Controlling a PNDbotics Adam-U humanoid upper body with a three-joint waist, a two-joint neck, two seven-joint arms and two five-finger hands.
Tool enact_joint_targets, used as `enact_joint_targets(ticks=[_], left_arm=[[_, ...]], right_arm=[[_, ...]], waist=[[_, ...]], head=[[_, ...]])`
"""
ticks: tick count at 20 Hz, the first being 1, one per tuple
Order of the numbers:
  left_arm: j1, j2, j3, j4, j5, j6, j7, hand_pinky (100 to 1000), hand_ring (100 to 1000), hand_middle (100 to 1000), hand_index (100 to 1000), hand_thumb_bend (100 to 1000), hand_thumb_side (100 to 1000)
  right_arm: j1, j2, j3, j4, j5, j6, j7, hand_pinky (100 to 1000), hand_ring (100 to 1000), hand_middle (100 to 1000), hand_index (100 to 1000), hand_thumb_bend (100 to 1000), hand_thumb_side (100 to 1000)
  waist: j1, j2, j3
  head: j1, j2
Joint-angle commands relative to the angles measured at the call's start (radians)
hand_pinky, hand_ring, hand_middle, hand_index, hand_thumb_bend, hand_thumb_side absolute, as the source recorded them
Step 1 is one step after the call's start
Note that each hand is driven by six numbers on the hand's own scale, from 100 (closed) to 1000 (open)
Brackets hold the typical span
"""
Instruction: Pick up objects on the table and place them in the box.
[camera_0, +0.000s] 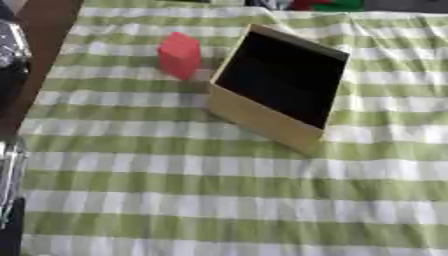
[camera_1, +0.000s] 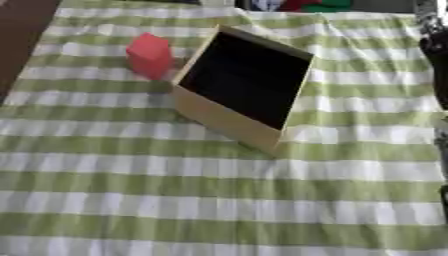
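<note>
Green-and-white striped cloth (camera_0: 227, 200) covers the table and fills nearly the whole frame; dark brown floor (camera_0: 48, 30) shows along the upper left edge. Upper centre of the frame: a tan, open-topped box (camera_0: 262, 117) with a dark interior, set askew to the stripes, its near wall facing the lower left. The pictures show nothing inside it, though the interior is too dark to be certain. Just left of the box, in the upper left part of the cloth, stands a red block (camera_0: 179, 55) — close beside the box's left wall, but whether it touches the wall cannot be told. It rests on the cloth, outside the box.

Robot parts appear only at the margins. In the left eye view, silver and black metal of the left arm (camera_0: 10, 165) lies along the left edge, with more at the upper left corner; in the right eye view, dark parts of the right arm (camera_1: 433, 45) run down the right edge from the upper right corner. Neither hand can be made out — how the fingers stand cannot be told, and no fingers are seen near the red block, which lies well apart from both arm parts. At the top edge, beyond the cloth, red and green shapes (camera_1: 319, 5) are visible but cannot be identified.
</note>
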Motion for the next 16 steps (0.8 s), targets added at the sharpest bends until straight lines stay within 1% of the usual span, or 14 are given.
enact_joint_targets(ticks=[1, 2, 3, 4, 5, 6, 8, 10, 12, 14, 16], left_arm=[[-0.04, 0.104, -0.008, -0.019, -0.06, 0.061, -0.059, 888, 596, 652, 860, 230, 100], [-0.053, 0.13, -0.013, -0.019, -0.076, 0.079, -0.081, 843, 598, 653, 859, 237, 100], [-0.071, 0.167, -0.021, -0.015, -0.09, 0.105, -0.114, 833, 599, 654, 859, 239, 100], [-0.084, 0.187, -0.024, -0.014, -0.099, 0.124, -0.139, 833, 599, 654, 859, 239, 100], [-0.097, 0.217, -0.032, -0.003, -0.107, 0.141, -0.168, 786, 606, 663, 863, 240, 100], [-0.115, 0.247, -0.04, 0.019, -0.114, 0.154, -0.203, 786, 606, 663, 863, 240, 100], [-0.137, 0.282, -0.051, 0.05, -0.118, 0.161, -0.258, 773, 611, 672, 869, 232, 100], [-0.164, 0.325, -0.07, 0.086, -0.119, 0.159, -0.346, 725, 638, 704, 882, 239, 100], [-0.195, 0.379, -0.097, 0.117, -0.12, 0.15, -0.461, 723, 645, 713, 887, 232, 100], [-0.222, 0.416, -0.113, 0.142, -0.112, 0.147, -0.55, 718, 654, 721, 891, 225, 100], [-0.242, 0.442, -0.125, 0.159, -0.106, 0.145, -0.608, 711, 664, 729, 894, 231, 100]], right_arm=[[-0.002, -0.022, -0.005, -0.02, -0.002, 0.002, 0.003, 914, 763, 698, 885, 100, 496], [-0.001, -0.023, -0.004, -0.02, -0.002, 0.002, 0.004, 914, 763, 698, 885, 100, 495], [0.001, -0.023, -0.004, -0.02, -0.002, 0.003, 0.004, 914, 763, 698, 885, 100, 495], [0.002, -0.023, -0.004, -0.02, -0.002, 0.003, 0.005, 914, 763, 698, 885, 100, 495], [0.004, -0.024, -0.003, -0.02, -0.002, 0.004, 0.005, 914, 763, 698, 885, 100, 496], [0.005, -0.024, -0.003, -0.02, -0.003, 0.004, 0.006, 914, 763, 698, 885, 100, 496], [0.006, -0.025, -0.003, -0.02, -0.003, 0.005, 0.006, 914, 763, 698, 885, 100, 496], [0.007, -0.027, -0.002, -0.02, -0.003, 0.006, 0.007, 914, 763, 698, 884, 100, 496], [0.008, -0.03, 0.0, -0.02, -0.003, 0.007, 0.008, 914, 763, 698, 884, 100, 496], [0.008, -0.031, 0.001, -0.02, -0.003, 0.008, 0.009, 914, 763, 698, 884, 100, 498], [0.008, -0.032, 0.002, -0.02, -0.004, 0.009, 0.011, 914, 763, 698, 884, 100, 498]], waist=[[0.004, -0.027, 0.001], [0.005, -0.029, 0.0], [0.007, -0.032, -0.001], [0.007, -0.034, -0.001], [0.009, -0.036, -0.003], [0.01, -0.037, -0.005], [0.011, -0.039, -0.008], [0.012, -0.039, -0.012], [0.013, -0.04, -0.015], [0.014, -0.039, -0.016], [0.015, -0.04, -0.016]], head=[[-0.004, 0.008], [-0.006, 0.008], [-0.007, 0.009], [-0.007, 0.009], [-0.007, 0.01], [-0.007, 0.011], [-0.009, 0.012], [-0.013, 0.014], [-0.016, 0.014], [-0.019, 0.014], [-0.021, 0.014]])
